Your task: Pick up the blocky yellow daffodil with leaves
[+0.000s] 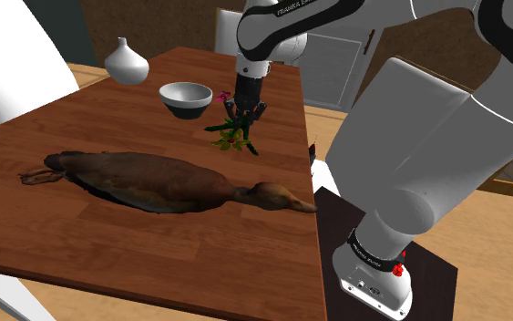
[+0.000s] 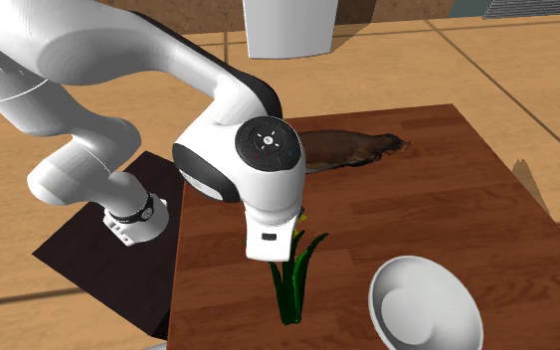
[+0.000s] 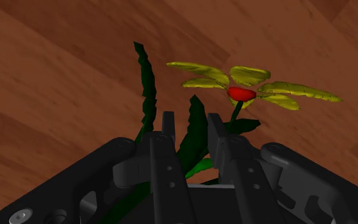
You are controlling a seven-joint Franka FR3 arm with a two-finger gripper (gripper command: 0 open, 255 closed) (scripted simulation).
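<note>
Clasping a green leaf between its two black fingers, the end effector [image 3: 191, 124] stands over the daffodil [image 3: 247, 89]. Only a narrow gap is left between the fingers, and the leaf fills it. The yellow petals and the red centre lie free just beyond the fingertips, above the brown wood of the table [image 1: 108, 264]. In the shoulder view the flower is in the far right part of the table, directly under the hand. I cannot tell whether it rests on the wood or is raised from it.

I judge this hold as weak. The fingers have the thin leaves and not a firm stem, so a leaf can slide out when the arm rises, or the flower can turn in the grip and hang crooked. A quick lift would make this more probable; a slow, straight lift seems safer.

Nearest in the shoulder view, a big brown duck [image 1: 172, 182] lies across the middle of the table, well apart from the hand. Farther, a white bowl [image 1: 187, 98] stands near the flower on its left and does not touch it; a sideways move could meet it. Farthest, a white vase [image 1: 126, 64] stands at the far left corner. Straight upward the way looks free.
</note>
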